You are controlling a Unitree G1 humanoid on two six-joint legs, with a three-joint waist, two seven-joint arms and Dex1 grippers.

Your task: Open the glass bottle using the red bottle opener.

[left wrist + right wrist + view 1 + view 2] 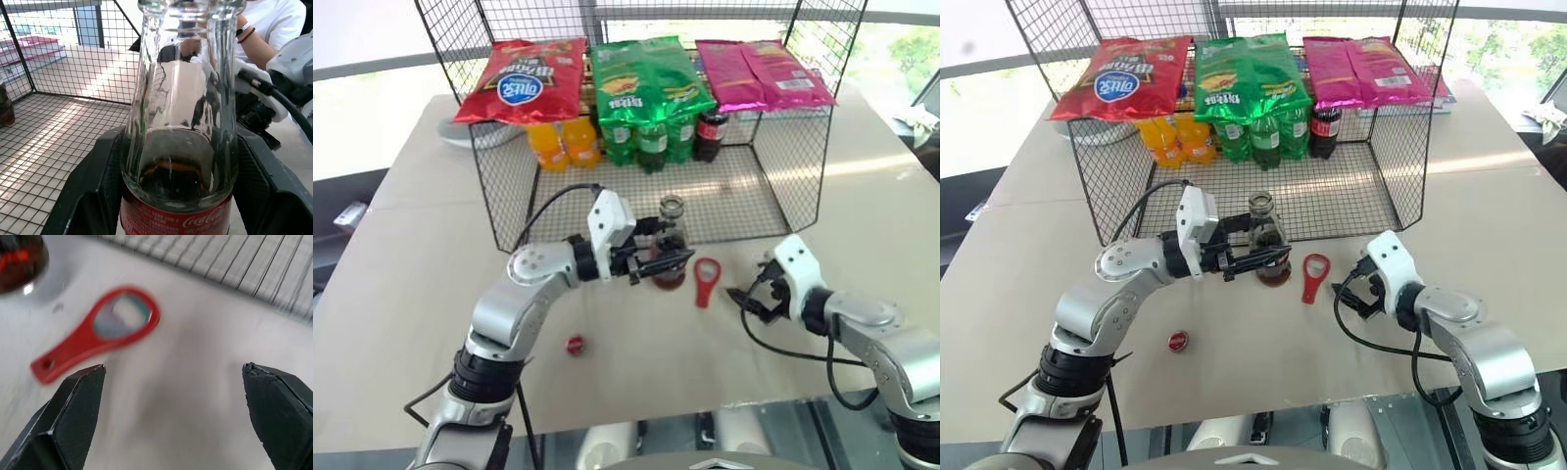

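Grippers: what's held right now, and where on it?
Left gripper holds the glass bottle around its lower body. Right gripper is open, empty.

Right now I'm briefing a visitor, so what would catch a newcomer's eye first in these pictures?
Probably the glass bottle, uncapped and clamped upright by the left gripper in front of the wire basket. Beside it the red bottle opener lies flat on the table, with the right gripper open and empty nearby. The bright snack bags draped over the basket stand out too.
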